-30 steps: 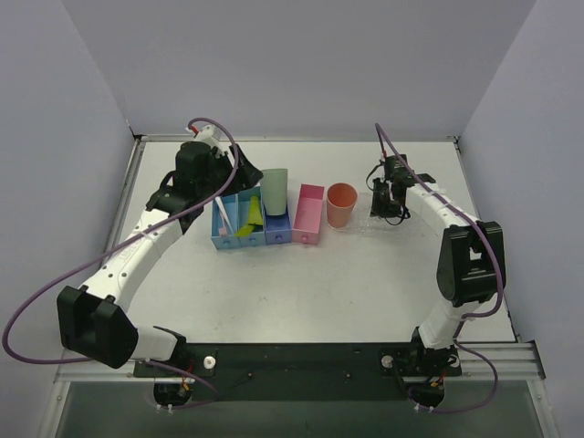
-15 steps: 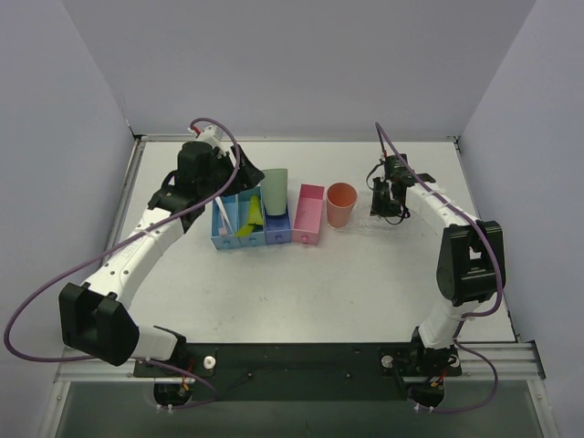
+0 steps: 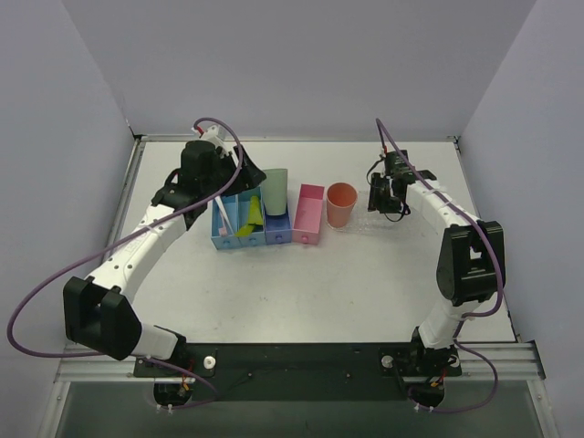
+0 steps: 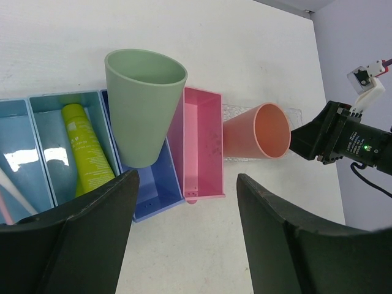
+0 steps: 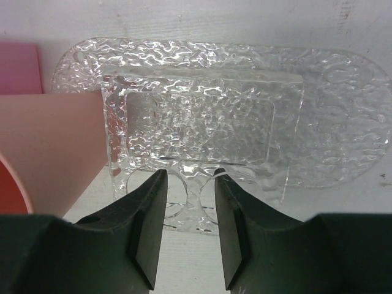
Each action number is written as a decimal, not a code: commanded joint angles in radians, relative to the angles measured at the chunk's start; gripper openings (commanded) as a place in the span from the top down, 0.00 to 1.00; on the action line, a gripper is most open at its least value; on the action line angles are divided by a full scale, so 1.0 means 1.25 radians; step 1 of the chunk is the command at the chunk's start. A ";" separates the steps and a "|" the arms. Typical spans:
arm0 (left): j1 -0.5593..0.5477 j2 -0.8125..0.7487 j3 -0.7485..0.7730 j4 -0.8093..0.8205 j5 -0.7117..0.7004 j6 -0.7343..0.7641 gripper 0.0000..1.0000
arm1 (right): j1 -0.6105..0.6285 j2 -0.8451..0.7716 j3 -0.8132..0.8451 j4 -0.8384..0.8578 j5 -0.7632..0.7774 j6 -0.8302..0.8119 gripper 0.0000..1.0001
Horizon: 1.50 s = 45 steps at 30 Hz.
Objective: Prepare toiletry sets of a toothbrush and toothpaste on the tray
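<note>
The left arm (image 3: pixel 137 246) reaches forward and to the right from its base, its wrist bent over the far end of the row of blue bins (image 3: pixel 226 239). The left gripper (image 3: pixel 251 175) hangs above them with its jaws spread wide and nothing between them. The toothbrush (image 3: pixel 222 217) lies in the leftmost bin, below and left of this gripper. The toothpaste (image 3: pixel 248 219) lies in the next bin, just beneath it. The left wrist view shows the lime-yellow tube (image 4: pixel 86 153) resting lengthwise, and only a sliver of the toothbrush (image 4: pixel 9 187) at its left edge. Between the two fingers of the left gripper (image 4: pixel 187 177) that view takes in a green cup (image 4: pixel 144 104) standing in the darker blue bin, a pink box (image 4: pixel 199 141) and an orange cup (image 4: pixel 260 130).

The right arm (image 3: pixel 447 214) stretches forward and curls inward, so that the right gripper (image 3: pixel 388 196) points down over the tray (image 3: pixel 365 225). The top view hides its jaws. The right wrist view shows the right gripper (image 5: pixel 190 184) with only a narrow gap, and a strip of the tray's near edge in that gap. I cannot tell whether the pads press it. The tray (image 5: pixel 343 122) spreads ahead of the fingers, with the orange cup at its left end.
</note>
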 commanded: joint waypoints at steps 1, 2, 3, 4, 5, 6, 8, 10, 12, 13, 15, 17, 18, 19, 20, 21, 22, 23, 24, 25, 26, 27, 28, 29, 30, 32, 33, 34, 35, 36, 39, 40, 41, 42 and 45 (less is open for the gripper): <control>0.005 0.006 0.052 0.039 0.015 0.002 0.25 | 0.003 -0.007 0.033 -0.013 0.000 0.000 0.67; 0.005 0.008 0.054 0.037 0.015 0.002 0.25 | 0.003 -0.007 0.034 -0.013 0.001 -0.001 0.67; 0.005 0.009 0.055 0.037 0.017 0.004 0.25 | 0.003 -0.005 0.034 -0.015 0.001 -0.001 0.67; 0.005 0.009 0.056 0.037 0.017 0.004 0.25 | 0.004 -0.005 0.036 -0.016 0.001 -0.001 0.67; 0.005 0.011 0.057 0.036 0.017 0.004 0.25 | 0.003 -0.007 0.038 -0.017 0.001 -0.003 0.67; 0.005 0.012 0.057 0.037 0.017 0.005 0.25 | 0.004 -0.007 0.038 -0.017 0.002 -0.001 0.67; 0.005 0.012 0.058 0.035 0.017 0.006 0.25 | 0.003 -0.008 0.039 -0.017 0.003 -0.001 0.67; 0.005 0.013 0.058 0.036 0.017 0.006 0.27 | 0.003 -0.009 0.043 -0.021 0.005 -0.004 0.66; 0.005 0.013 0.060 0.034 0.015 0.009 0.28 | 0.004 -0.013 0.048 -0.029 0.006 -0.004 0.65; 0.005 0.014 0.058 0.035 0.015 0.009 0.28 | 0.004 -0.018 0.047 -0.032 0.006 -0.005 0.64; 0.005 0.013 0.057 0.034 0.014 0.009 0.28 | 0.004 -0.031 0.044 -0.034 0.006 -0.005 0.62; 0.005 0.013 0.056 0.034 0.011 0.010 0.28 | 0.003 -0.043 0.042 -0.040 0.011 -0.006 0.62; 0.005 0.014 0.052 0.034 0.009 0.011 0.28 | 0.003 -0.049 0.042 -0.049 0.012 -0.007 0.61; 0.005 0.016 0.051 0.034 0.008 0.012 0.28 | 0.003 -0.053 0.042 -0.053 0.013 -0.009 0.60; 0.005 0.017 0.052 0.032 0.006 0.013 0.28 | 0.004 -0.067 0.042 -0.055 0.014 -0.007 0.60; 0.004 0.018 0.057 0.032 0.001 0.015 0.29 | 0.003 -0.074 0.037 -0.058 0.014 -0.006 0.60; 0.003 0.021 0.060 0.026 -0.003 0.018 0.30 | 0.004 -0.090 0.031 -0.058 0.014 -0.004 0.60; 0.002 0.021 0.066 0.024 -0.008 0.026 0.30 | 0.004 -0.100 0.026 -0.054 0.012 -0.004 0.60; 0.000 0.024 0.077 0.023 -0.011 0.029 0.30 | 0.004 -0.108 0.022 -0.050 0.008 -0.001 0.60; -0.003 0.029 0.081 0.020 -0.014 0.032 0.30 | 0.004 -0.127 0.020 -0.048 0.006 -0.001 0.60; -0.003 0.034 0.087 0.019 -0.013 0.033 0.30 | 0.003 -0.135 0.017 -0.044 0.001 -0.001 0.59; -0.003 0.039 0.094 0.019 -0.012 0.033 0.30 | 0.004 -0.144 0.016 -0.040 -0.010 -0.003 0.59; -0.003 0.045 0.107 0.015 -0.010 0.031 0.30 | 0.003 -0.160 0.018 -0.038 -0.015 -0.004 0.59; -0.003 0.060 0.116 0.014 -0.008 0.023 0.30 | 0.003 -0.167 0.021 -0.036 -0.019 -0.003 0.58; -0.004 0.068 0.123 0.015 -0.009 0.018 0.30 | 0.003 -0.173 0.024 -0.033 -0.021 0.001 0.58; -0.004 0.099 0.161 -0.002 -0.032 -0.006 0.31 | 0.004 -0.191 0.029 -0.031 -0.024 0.004 0.58; -0.004 0.114 0.180 -0.019 -0.048 -0.017 0.33 | 0.003 -0.195 0.038 -0.029 -0.025 0.002 0.58; -0.004 0.131 0.203 -0.064 -0.062 -0.029 0.34 | 0.004 -0.204 0.043 -0.028 -0.026 0.004 0.58; -0.002 0.169 0.241 -0.084 -0.085 -0.054 0.34 | 0.003 -0.207 0.045 -0.026 -0.027 0.002 0.58; 0.000 0.187 0.264 -0.102 -0.091 -0.067 0.34 | 0.004 -0.210 0.051 -0.024 -0.029 0.004 0.58; 0.005 0.260 0.334 -0.161 -0.100 -0.132 0.34 | 0.004 -0.226 0.052 -0.018 -0.030 0.008 0.58; 0.007 0.276 0.348 -0.187 -0.099 -0.151 0.34 | 0.004 -0.238 0.047 -0.016 -0.029 0.009 0.58; 0.008 0.301 0.364 -0.197 -0.097 -0.184 0.34 | 0.004 -0.245 0.043 -0.009 -0.029 0.009 0.58; 0.009 0.314 0.386 -0.206 -0.097 -0.199 0.34 | 0.003 -0.253 0.034 -0.004 -0.029 0.007 0.58; 0.013 0.346 0.424 -0.240 -0.108 -0.253 0.34 | 0.003 -0.284 0.003 0.012 -0.026 0.009 0.58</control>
